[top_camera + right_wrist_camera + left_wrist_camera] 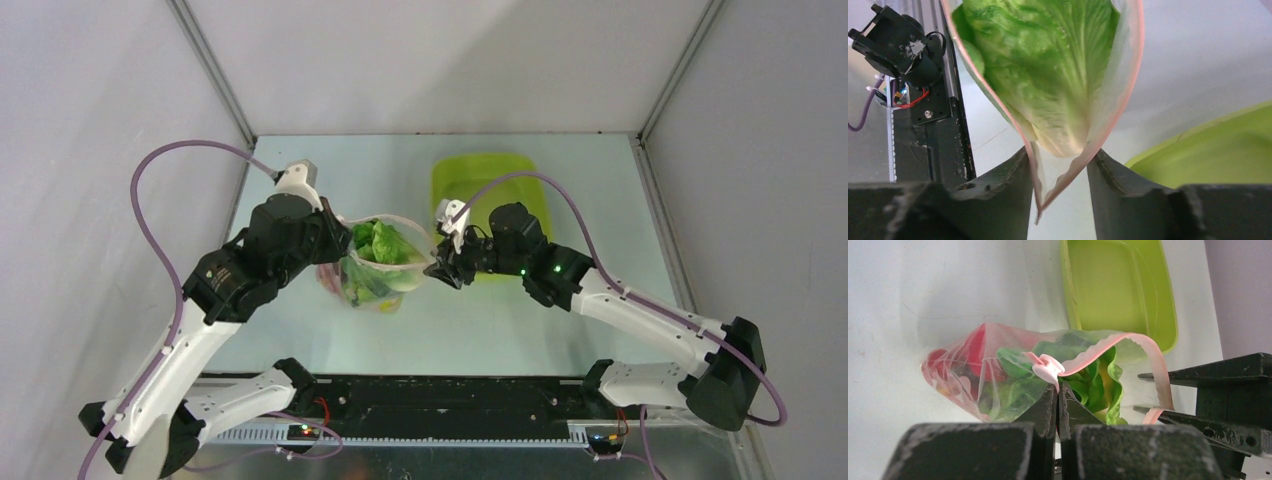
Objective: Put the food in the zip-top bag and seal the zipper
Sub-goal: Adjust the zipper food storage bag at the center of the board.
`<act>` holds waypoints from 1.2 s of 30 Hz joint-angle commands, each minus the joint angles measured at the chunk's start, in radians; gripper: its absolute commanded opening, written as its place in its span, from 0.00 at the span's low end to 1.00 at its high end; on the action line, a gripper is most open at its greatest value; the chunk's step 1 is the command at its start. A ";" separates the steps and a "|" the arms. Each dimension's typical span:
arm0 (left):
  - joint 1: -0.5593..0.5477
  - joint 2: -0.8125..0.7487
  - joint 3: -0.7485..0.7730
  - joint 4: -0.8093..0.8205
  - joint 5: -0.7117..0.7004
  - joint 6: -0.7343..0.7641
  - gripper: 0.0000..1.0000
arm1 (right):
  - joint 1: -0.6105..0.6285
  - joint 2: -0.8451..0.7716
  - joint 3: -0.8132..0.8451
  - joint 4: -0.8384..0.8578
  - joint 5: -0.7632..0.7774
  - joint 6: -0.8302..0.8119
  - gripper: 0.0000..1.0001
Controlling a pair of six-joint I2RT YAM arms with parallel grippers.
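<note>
The zip-top bag (372, 285) hangs between my two grippers above the table, mouth up and open. It holds the food: lettuce (380, 243), with red tomatoes (978, 347) deeper in. My left gripper (1058, 390) is shut on the left end of the pink zipper (1108, 345), just below its white-pink slider (1048, 367). My right gripper (1058, 160) is open, and the right corner of the zipper (1128, 90) lies between its fingers (1013, 175). Lettuce (1048, 65) fills the bag mouth just beyond them. In the top view the left gripper (335, 240) and right gripper (437, 268) flank the bag.
The lime-green tray (480, 180) stands behind and right of the bag, close under my right arm; it also shows in the left wrist view (1118, 290) and the right wrist view (1218, 150). A black base rail (440, 400) runs along the near edge. Grey walls enclose the table.
</note>
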 commanded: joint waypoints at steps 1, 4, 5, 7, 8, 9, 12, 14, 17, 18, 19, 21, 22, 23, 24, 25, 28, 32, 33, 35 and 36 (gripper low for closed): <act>0.003 -0.034 0.008 0.081 -0.026 -0.030 0.00 | -0.024 0.031 0.005 0.127 -0.111 0.042 0.41; 0.003 -0.039 0.007 0.086 -0.027 -0.030 0.00 | -0.031 0.044 0.005 0.107 -0.116 0.054 0.35; 0.003 -0.039 0.007 0.087 -0.024 -0.029 0.00 | -0.033 0.044 0.006 0.103 -0.112 0.056 0.32; 0.003 -0.038 0.006 0.090 -0.019 -0.026 0.00 | -0.037 0.043 0.006 0.104 -0.103 0.061 0.20; 0.004 -0.036 0.004 0.091 -0.015 -0.026 0.00 | -0.039 0.038 0.006 0.109 -0.094 0.064 0.14; 0.003 -0.034 0.002 0.092 -0.013 -0.024 0.00 | -0.046 0.034 0.006 0.112 -0.087 0.074 0.11; 0.002 -0.037 -0.012 0.104 0.012 -0.015 0.00 | -0.072 -0.003 0.006 0.103 -0.046 0.107 0.00; 0.003 -0.047 -0.041 0.133 0.048 0.012 0.02 | -0.093 -0.042 0.012 0.071 -0.052 0.128 0.00; 0.003 -0.089 -0.110 0.242 0.128 0.072 0.15 | -0.106 -0.096 0.039 -0.015 -0.087 0.137 0.00; 0.003 -0.114 -0.154 0.271 0.181 0.090 0.19 | -0.109 -0.123 0.049 -0.061 -0.124 0.133 0.00; 0.002 -0.126 -0.179 0.337 0.209 0.096 0.26 | -0.110 -0.149 0.052 -0.105 -0.146 0.133 0.00; 0.003 -0.159 -0.245 0.436 0.347 0.123 0.40 | -0.115 -0.182 0.055 -0.169 -0.198 0.128 0.00; 0.003 -0.181 -0.286 0.468 0.380 0.144 0.46 | -0.116 -0.192 0.061 -0.197 -0.212 0.118 0.00; 0.003 -0.191 -0.305 0.530 0.443 0.154 0.60 | -0.115 -0.209 0.064 -0.247 -0.210 0.109 0.00; 0.003 -0.207 -0.340 0.558 0.470 0.176 0.68 | -0.116 -0.215 0.071 -0.269 -0.191 0.093 0.00; 0.003 -0.216 -0.352 0.608 0.527 0.188 0.85 | -0.119 -0.232 0.073 -0.304 -0.154 0.087 0.00; 0.002 -0.262 -0.437 0.723 0.630 0.243 0.99 | -0.149 -0.263 0.075 -0.354 -0.105 0.067 0.00; 0.003 -0.292 -0.542 0.887 0.719 0.299 1.00 | -0.229 -0.294 0.077 -0.401 -0.109 0.004 0.00; 0.003 -0.292 -0.559 0.915 0.743 0.311 1.00 | -0.258 -0.296 0.085 -0.420 -0.117 -0.019 0.00; 0.003 -0.287 -0.555 0.919 0.782 0.346 1.00 | -0.306 -0.291 0.106 -0.458 -0.143 -0.045 0.00; 0.005 -0.283 -0.552 0.915 0.798 0.375 1.00 | -0.322 -0.287 0.114 -0.477 -0.156 -0.052 0.00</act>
